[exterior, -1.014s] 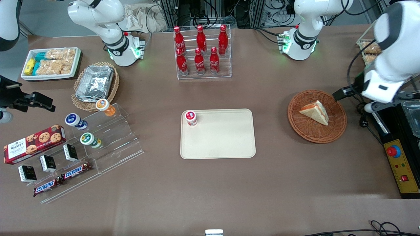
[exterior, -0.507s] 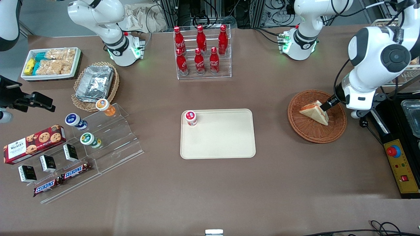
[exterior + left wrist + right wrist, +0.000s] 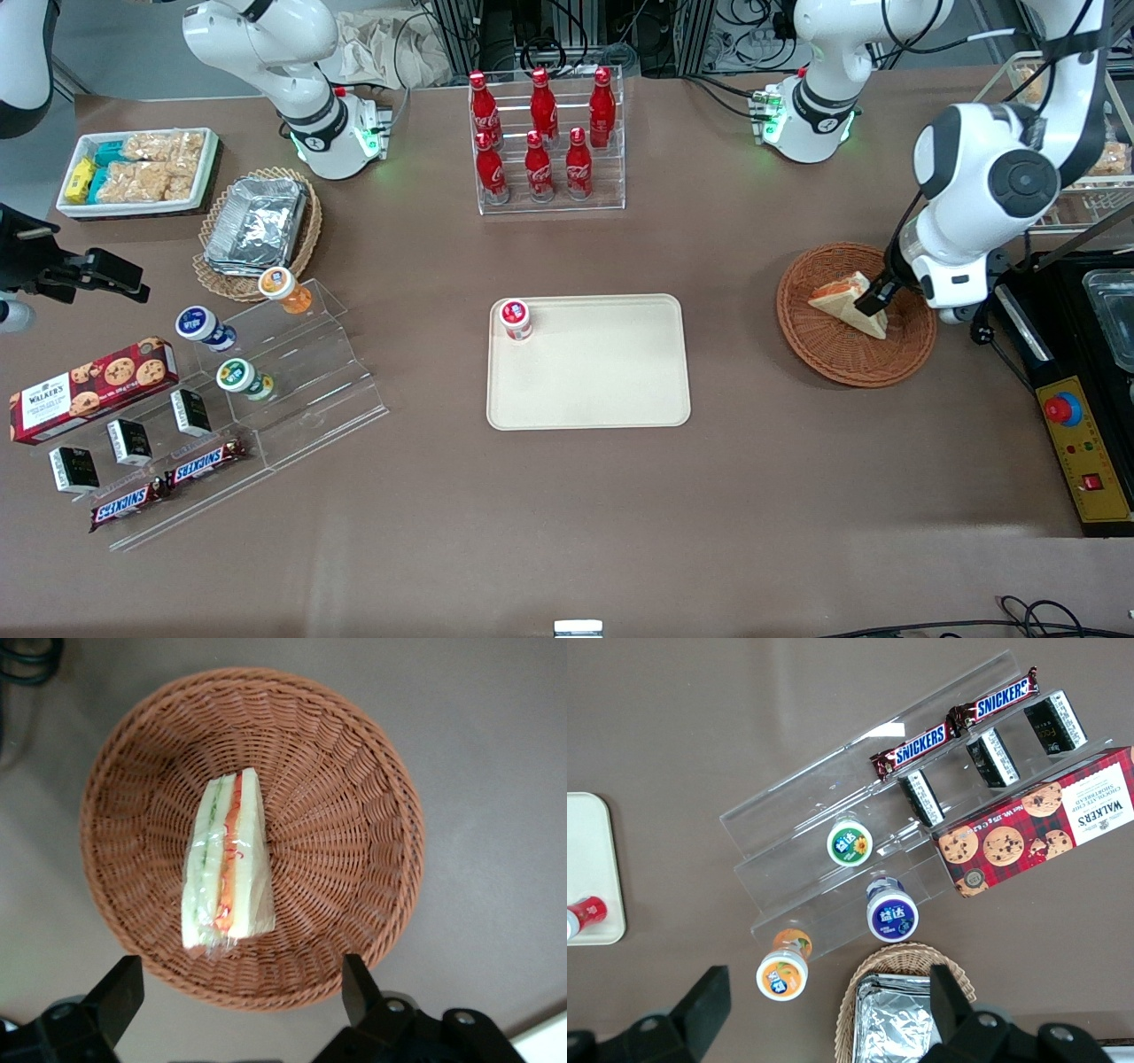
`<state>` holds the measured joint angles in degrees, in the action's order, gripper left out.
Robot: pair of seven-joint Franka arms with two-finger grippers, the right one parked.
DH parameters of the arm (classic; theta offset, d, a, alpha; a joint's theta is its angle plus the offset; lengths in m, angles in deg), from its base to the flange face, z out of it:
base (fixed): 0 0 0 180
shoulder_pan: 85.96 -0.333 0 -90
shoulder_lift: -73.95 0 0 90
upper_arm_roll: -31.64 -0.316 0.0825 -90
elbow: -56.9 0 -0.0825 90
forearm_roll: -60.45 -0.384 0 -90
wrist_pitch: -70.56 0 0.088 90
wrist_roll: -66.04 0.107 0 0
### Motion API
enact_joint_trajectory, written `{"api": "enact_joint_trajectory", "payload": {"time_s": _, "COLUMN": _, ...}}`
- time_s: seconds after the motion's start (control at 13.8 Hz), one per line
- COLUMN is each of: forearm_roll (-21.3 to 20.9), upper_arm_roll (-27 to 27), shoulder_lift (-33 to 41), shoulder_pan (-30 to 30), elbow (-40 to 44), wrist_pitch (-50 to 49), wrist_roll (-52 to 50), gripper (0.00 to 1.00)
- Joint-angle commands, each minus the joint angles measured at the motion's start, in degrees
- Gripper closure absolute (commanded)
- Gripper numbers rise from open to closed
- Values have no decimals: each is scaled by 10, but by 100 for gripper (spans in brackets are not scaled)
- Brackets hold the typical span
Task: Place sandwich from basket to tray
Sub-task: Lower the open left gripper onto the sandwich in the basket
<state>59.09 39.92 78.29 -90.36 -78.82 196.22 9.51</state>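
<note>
The sandwich (image 3: pixel 840 299), a wrapped white wedge with orange and green filling, lies in the reddish-brown wicker basket (image 3: pixel 846 361) toward the working arm's end of the table. My left gripper (image 3: pixel 871 303) hangs open well above the basket, over the sandwich's edge, holding nothing. In the left wrist view the sandwich (image 3: pixel 226 870) lies in the middle of the basket (image 3: pixel 354 815), with the gripper (image 3: pixel 241 985) open wide above the basket's rim and both fingers apart from the sandwich. The cream tray (image 3: pixel 602 381) lies flat at the table's middle.
A small red-lidded cup (image 3: pixel 516 319) stands on the tray's corner. A clear rack of red cola bottles (image 3: pixel 545 142) stands farther from the camera than the tray. A black box with a red button (image 3: pixel 1076 434) sits beside the basket at the table's edge.
My left arm has swung in toward the basket and down; the gripper has gone from beside the basket's rim to above the sandwich. The sandwich has not moved.
</note>
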Motion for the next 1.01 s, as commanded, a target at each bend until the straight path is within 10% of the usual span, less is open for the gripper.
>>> {"api": "enact_joint_trajectory", "payload": {"time_s": 0.0, "forearm_roll": -7, "upper_arm_roll": 2, "shoulder_lift": -19, "shoulder_pan": -15, "elbow": -37, "wrist_pitch": 56, "wrist_roll": -17, "gripper": 0}}
{"api": "enact_joint_trajectory", "payload": {"time_s": 0.94, "forearm_roll": -7, "upper_arm_roll": 1, "shoulder_lift": -137, "shoulder_pan": -16, "elbow": -35, "wrist_pitch": 113, "wrist_roll": -18, "gripper": 11}}
